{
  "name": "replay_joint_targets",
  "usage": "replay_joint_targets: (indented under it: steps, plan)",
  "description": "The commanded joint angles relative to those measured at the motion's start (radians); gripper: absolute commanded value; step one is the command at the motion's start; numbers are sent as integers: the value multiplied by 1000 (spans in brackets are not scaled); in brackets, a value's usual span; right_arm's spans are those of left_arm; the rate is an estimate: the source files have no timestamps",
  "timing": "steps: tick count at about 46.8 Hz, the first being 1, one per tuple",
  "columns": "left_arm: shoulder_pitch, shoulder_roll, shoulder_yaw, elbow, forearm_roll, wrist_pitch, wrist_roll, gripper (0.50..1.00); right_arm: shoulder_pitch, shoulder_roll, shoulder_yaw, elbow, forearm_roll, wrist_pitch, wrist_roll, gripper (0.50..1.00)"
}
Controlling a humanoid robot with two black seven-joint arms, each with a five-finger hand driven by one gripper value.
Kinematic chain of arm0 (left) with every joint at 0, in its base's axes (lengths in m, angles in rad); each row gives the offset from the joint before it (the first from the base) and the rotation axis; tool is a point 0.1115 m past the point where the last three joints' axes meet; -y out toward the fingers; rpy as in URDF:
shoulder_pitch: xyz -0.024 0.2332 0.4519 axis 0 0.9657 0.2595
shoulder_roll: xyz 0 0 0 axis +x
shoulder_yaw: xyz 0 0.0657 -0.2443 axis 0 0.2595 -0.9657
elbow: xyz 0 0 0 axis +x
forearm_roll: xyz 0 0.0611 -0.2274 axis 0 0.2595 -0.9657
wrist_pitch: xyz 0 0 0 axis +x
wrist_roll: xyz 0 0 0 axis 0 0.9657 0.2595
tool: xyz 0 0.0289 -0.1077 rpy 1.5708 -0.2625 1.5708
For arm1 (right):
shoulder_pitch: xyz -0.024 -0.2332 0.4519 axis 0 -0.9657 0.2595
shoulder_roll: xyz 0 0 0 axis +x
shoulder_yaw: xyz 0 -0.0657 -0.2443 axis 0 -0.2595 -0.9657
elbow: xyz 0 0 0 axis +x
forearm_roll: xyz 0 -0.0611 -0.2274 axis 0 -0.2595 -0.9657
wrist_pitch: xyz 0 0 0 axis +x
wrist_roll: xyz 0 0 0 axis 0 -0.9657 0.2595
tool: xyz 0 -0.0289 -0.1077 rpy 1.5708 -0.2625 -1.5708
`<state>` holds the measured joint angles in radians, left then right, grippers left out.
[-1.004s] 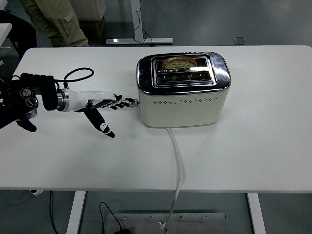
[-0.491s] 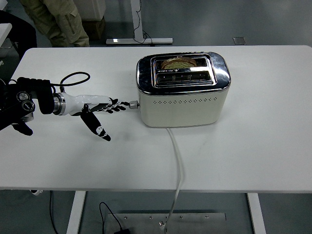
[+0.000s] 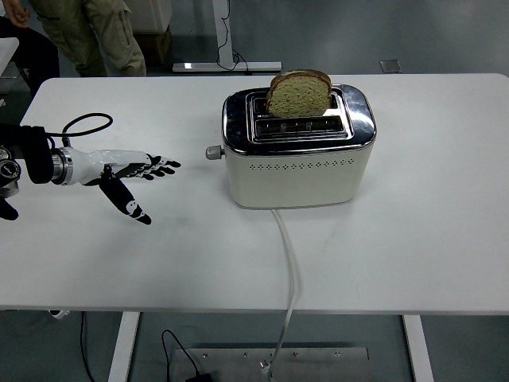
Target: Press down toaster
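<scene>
— White table (image 3: pixel 413 239) up front, and the left hand (image 3: pixel 119 171) hovers over it with fingers spread, gripping nothing.
— Toaster (image 3: pixel 298 147) sits mid-table, well apart from that hand, lever (image 3: pixel 213 152) up, bread slice (image 3: pixel 298 93) standing tall in the slot.

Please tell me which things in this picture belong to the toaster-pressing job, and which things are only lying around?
Belongs to the job:
- toaster
- its lever
- bread slice standing up from the slot
- left robot hand, open, apart from the lever

Just around:
- power cord
- white table
- person behind
</scene>
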<state>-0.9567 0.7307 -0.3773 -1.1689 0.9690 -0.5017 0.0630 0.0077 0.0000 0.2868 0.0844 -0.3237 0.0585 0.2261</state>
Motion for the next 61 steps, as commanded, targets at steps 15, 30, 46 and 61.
replay_joint_targets:
  steps: [15, 30, 46, 61]
  plan:
    - [-227, 114, -12, 12, -277, 2, 0, 1000, 0, 0, 0, 0, 0, 0, -1, 998]
    - [-382, 6, -22, 301, -544, 54, -5, 1000, 0, 0, 0, 0, 0, 0, 1, 998]
    - [-382, -111, -54, 469, -802, 158, -111, 1000, 0, 0, 0, 0, 2, 0, -1, 998]
    - [-343, -180, -57, 597, -1061, 187, -112, 1000, 0, 0, 0, 2, 0, 1, -1, 998]
